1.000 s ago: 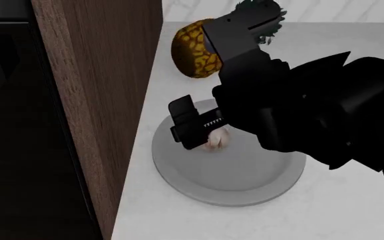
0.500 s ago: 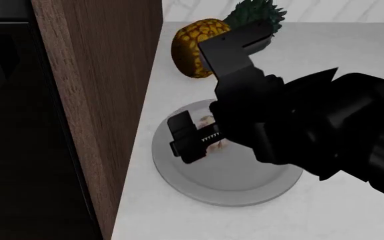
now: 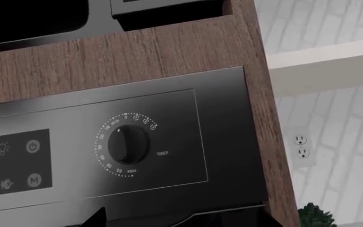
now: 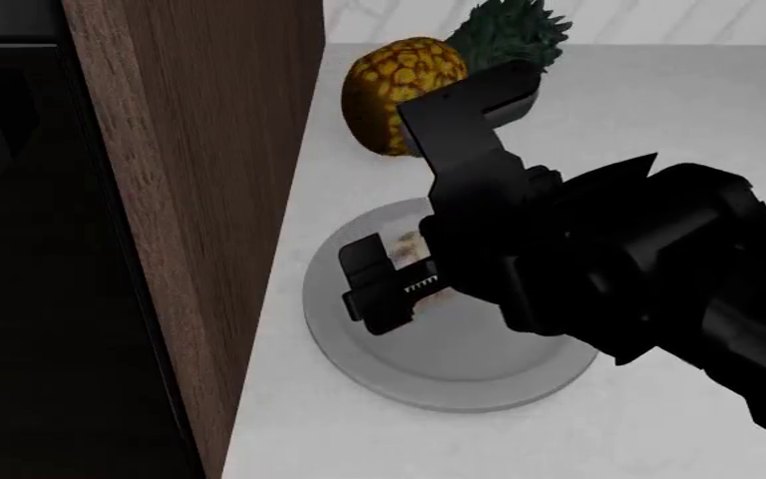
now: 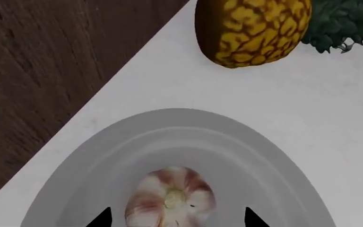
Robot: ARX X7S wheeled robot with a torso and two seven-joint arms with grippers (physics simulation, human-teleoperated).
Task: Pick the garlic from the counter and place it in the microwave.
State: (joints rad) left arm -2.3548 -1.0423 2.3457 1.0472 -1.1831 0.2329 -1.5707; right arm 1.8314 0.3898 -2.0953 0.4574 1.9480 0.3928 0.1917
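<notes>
Garlic [image 5: 170, 200] is seen lying on the grey plate [image 5: 93, 156] on the counter [image 4: 702, 90], beside the wood cabinet side [image 4: 196, 200], with the pineapple [image 4: 403, 92] farther back. Compared with a second ago, the right gripper [image 4: 403, 274] has been drawn slightly back and lowered over the bulb, which is now mostly hidden in the head view; by this a grasp is judged to be closing in, but no lift is shown. In the right wrist view the fingertips [image 5: 102, 217] are set apart on either side of the bulb, not yet touching it. The right arm is reached in across the plate, wrist angled downward. The left gripper is not in view; its camera is faced toward the microwave panel [image 3: 106, 146].
</notes>
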